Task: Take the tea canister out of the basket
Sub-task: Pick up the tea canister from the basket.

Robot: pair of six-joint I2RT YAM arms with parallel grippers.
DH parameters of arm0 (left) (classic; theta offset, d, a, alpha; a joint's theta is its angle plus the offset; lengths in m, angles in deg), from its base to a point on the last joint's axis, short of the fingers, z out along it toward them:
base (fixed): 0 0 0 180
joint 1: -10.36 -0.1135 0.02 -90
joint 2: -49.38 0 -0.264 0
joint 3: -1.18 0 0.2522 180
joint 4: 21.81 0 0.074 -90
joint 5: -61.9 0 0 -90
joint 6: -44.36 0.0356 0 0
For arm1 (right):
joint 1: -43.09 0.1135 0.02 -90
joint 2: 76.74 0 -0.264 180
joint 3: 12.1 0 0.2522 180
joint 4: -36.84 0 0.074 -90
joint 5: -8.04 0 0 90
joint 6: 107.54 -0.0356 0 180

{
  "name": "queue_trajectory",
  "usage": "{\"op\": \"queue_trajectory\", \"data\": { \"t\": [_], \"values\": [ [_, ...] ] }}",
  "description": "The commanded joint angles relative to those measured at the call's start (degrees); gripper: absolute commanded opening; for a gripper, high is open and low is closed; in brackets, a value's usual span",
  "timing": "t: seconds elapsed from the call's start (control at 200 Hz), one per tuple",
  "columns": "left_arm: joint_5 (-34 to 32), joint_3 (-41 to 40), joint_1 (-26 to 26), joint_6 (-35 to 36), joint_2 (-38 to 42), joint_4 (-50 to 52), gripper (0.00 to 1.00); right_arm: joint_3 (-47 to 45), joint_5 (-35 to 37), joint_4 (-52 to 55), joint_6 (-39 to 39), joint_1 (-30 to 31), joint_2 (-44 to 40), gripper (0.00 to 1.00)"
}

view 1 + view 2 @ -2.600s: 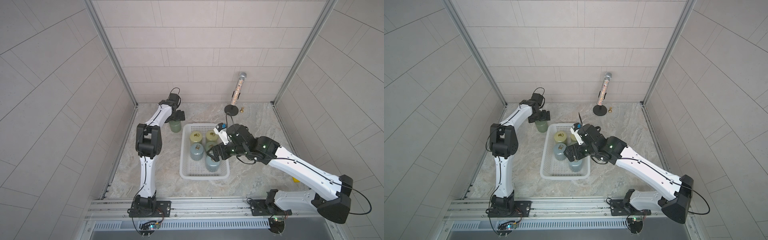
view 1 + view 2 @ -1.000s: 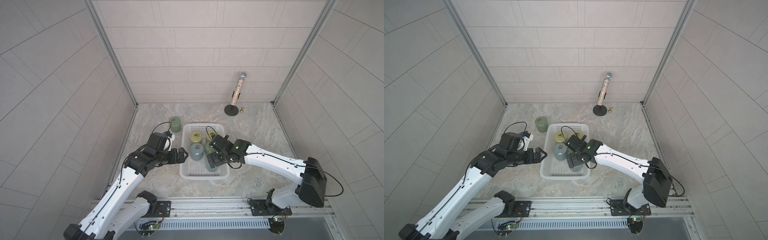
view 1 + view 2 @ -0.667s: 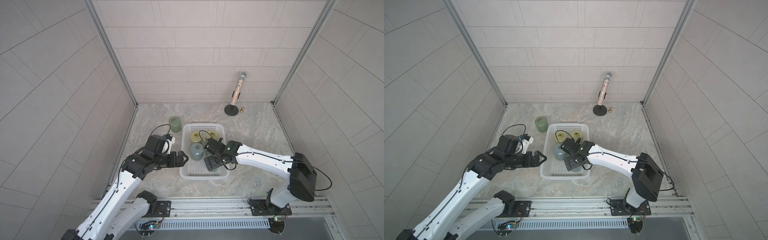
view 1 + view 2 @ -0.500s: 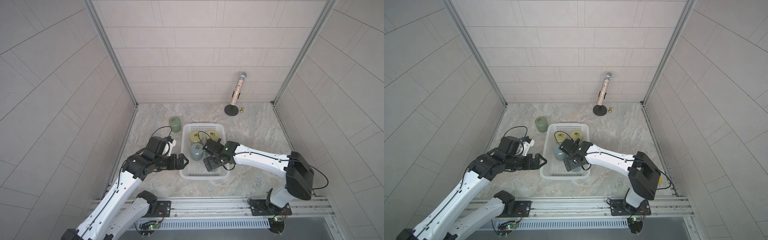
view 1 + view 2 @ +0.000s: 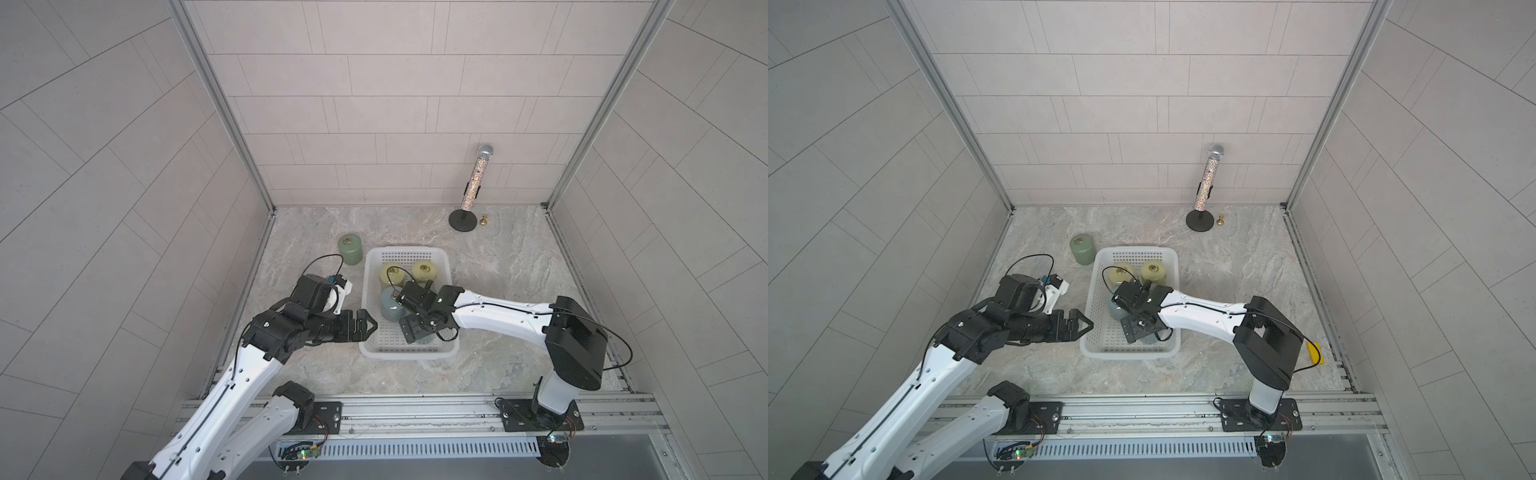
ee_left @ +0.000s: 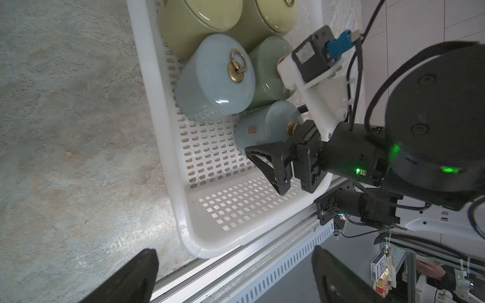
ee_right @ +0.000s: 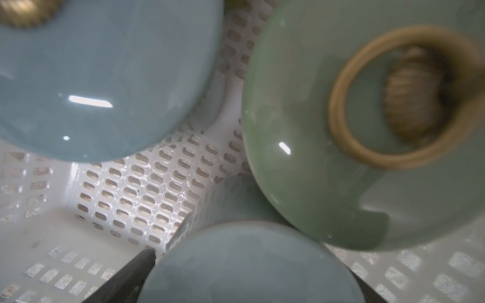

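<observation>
R gripper [image 7: 252,274]: down inside basket [image 5: 405,249], jaws either side of blue canister [image 6: 262,128] for a side grip. Clamped or not: cannot tell.
Blue canister: not yet out. Lower right of basket in both top views, crowded by green canister [image 7: 328,157].
L gripper [image 5: 365,326]: spread wide, empty, at basket's left wall, prob. to steady it.

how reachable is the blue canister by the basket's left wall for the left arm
Probably reachable: the open left gripper hovers beside the basket rim, and that blue canister looks unobstructed on top.

No legible text; brown label [image 6: 252,129] on blue canister [image 6: 273,123] unreadable.
</observation>
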Motion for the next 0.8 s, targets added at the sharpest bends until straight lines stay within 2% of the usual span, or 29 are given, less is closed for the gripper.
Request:
{"op": "queue_trajectory", "data": {
  "t": [0.0,0.66,0.795],
  "values": [
    [0.1,0.2,0.2,-0.3,1.0,1.0,1.0,-0.4,0.5,1.2,-1.2,-0.1,1.7,0.98],
    [-0.3,1.7,0.3,-0.6,0.9,1.5,1.0,-5.0,2.7,-4.7,-1.5,-0.2,2.7,0.94],
    [-0.5,2.1,0.3,-0.5,0.9,1.8,1.0,-5.0,3.1,-4.7,-0.9,-0.2,1.8,0.84]
  ]
}}
